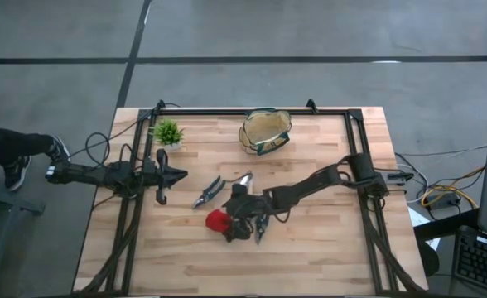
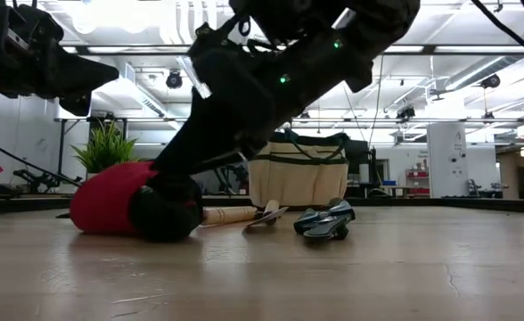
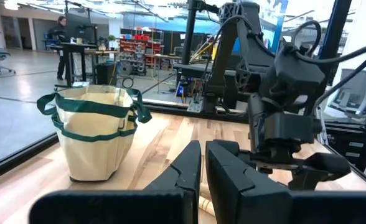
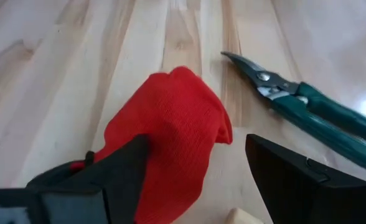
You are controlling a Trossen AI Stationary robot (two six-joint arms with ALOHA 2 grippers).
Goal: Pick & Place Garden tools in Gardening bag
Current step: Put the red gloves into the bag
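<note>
High view: the right gripper (image 1: 237, 225) is seen low over the table (image 1: 326, 248), at the red piece (image 1: 217, 220), which lies just beside it at about 9 o'clock. The bag (image 1: 265, 131) stands well apart, at roughly 1 o'clock from that gripper. One pruner (image 1: 208, 191) lies at 11 o'clock of the red piece. The left gripper (image 1: 177, 175) is parked near the plant (image 1: 168, 132).

Low view: the red piece (image 2: 110, 198) is seen resting on the table, with the right gripper pressed against its side. The bag (image 2: 298, 179) stands behind. A pruner (image 2: 325, 221) and the trowel (image 2: 240, 214) lie between.

Left wrist view: the left fingers (image 3: 198, 177) are seen closed together, holding nothing.

Right wrist view: the right jaws are seen spread wide, with the red piece (image 4: 170, 130) lying between them and leaning toward one finger (image 4: 111, 177). Its long axis is judged to run roughly along the fingers. A green-handled pruner (image 4: 307, 115) lies just beside. The right arm is plainly the nearer.
</note>
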